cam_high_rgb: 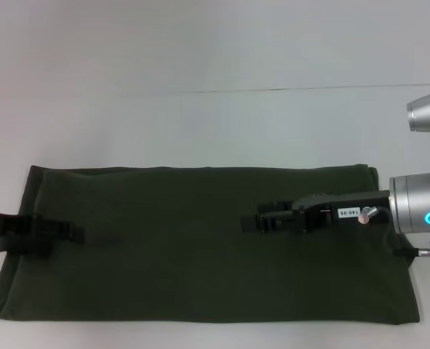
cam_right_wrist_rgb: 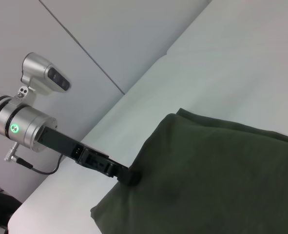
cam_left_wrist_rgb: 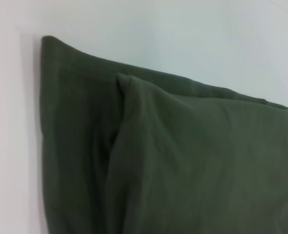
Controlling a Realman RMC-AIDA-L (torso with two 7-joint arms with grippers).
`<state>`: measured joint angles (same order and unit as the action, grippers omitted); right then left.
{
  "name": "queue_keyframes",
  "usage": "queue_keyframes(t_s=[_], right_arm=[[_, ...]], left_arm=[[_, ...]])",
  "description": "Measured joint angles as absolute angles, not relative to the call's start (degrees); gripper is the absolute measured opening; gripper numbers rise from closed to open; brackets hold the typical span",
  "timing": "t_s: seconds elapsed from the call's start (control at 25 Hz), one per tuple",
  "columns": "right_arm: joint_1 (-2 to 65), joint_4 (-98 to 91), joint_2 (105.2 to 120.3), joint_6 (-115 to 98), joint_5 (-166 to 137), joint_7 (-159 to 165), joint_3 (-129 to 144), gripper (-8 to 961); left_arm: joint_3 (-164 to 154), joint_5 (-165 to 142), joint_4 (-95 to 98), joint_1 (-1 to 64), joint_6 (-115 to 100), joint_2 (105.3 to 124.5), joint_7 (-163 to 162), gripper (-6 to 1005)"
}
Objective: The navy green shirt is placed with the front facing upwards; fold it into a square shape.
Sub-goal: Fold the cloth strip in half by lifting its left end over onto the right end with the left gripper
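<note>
I have the shirt (cam_high_rgb: 200,247) lying flat on the white bench (cam_high_rgb: 200,123), already folded into a long band that runs across in front of me from left to right; only plain green shows, no lettering. My left pincer (cam_high_rgb: 51,234) sits on the shirt's left end, and in the right wrist view its tip presses into the cloth just by that short edge. Whether it is clamped on a layer or merely resting there I cannot tell. My right pincer (cam_high_rgb: 269,220) reaches in from the right and hangs over the band a little right of the middle; its fingers blend into the dark cloth, but they are apart.

The left wrist view shows an upper layer lying over a lower one with a soft ridge at the fold, so the cloth is thin, limp and light. I judge it will drape and sag wherever it is not held, and layers may slide on one another. To close the band into a square I would take hold at an end, pinching all layers near the corners, and carry that end over low and slowly.
</note>
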<state>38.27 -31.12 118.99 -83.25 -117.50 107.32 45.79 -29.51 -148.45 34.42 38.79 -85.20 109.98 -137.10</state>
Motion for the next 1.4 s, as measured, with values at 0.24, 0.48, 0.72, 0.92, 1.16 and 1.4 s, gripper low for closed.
queue_keyframes(t_s=[0.24, 0.48, 0.72, 0.92, 1.16, 1.4], right_arm=[[38.32, -31.12, 118.99, -83.13, -117.50, 107.32, 45.79, 766], [38.39, -31.12, 118.92, -83.06, -117.50, 107.32, 45.79, 766], [38.41, -31.11, 118.90, -83.05, -117.51, 107.31, 45.79, 766], [38.41, -31.18, 118.90, -83.01, -117.51, 107.31, 45.79, 766], [38.40, -31.20, 118.88, -82.89, -117.51, 107.32, 45.78, 765], [38.40, -31.15, 118.86, -82.84, -117.51, 107.31, 45.76, 765]], left_arm=[[-29.44, -148.45, 35.12, 38.64, -84.41, 109.86, -137.53, 893], [-29.44, -148.55, 35.27, 38.54, -83.75, 109.60, -137.95, 894], [-29.44, -148.60, 36.00, 38.32, -83.56, 109.48, -138.44, 894], [-29.44, -148.62, 37.00, 37.76, -83.49, 109.40, -138.59, 894], [-25.91, -148.30, 39.60, 37.03, -86.24, 108.45, -138.76, 894], [-25.21, -150.08, 39.89, 36.68, -85.85, 107.68, -138.78, 895]])
